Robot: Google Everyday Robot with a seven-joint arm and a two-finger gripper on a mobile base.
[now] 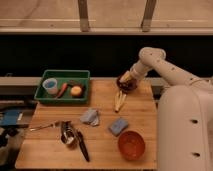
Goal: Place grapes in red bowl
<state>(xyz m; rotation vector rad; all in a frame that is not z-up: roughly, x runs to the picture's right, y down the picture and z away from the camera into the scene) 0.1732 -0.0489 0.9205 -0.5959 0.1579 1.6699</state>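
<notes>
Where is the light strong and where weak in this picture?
Camera view: warm light covers the wooden table and the red bowl near its front edge; the band behind is almost black; the gripper, at the dark bowl on the far edge, is bright against it.

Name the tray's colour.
Green; the tray shows in the camera view. The gripper is at the dark bowl.

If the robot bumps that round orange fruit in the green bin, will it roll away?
It probably rolls a bit: the orange fruit looks round and smooth. The walls of the green bin should stop it. The gripper is over at the purple bowl, not near it.
</notes>
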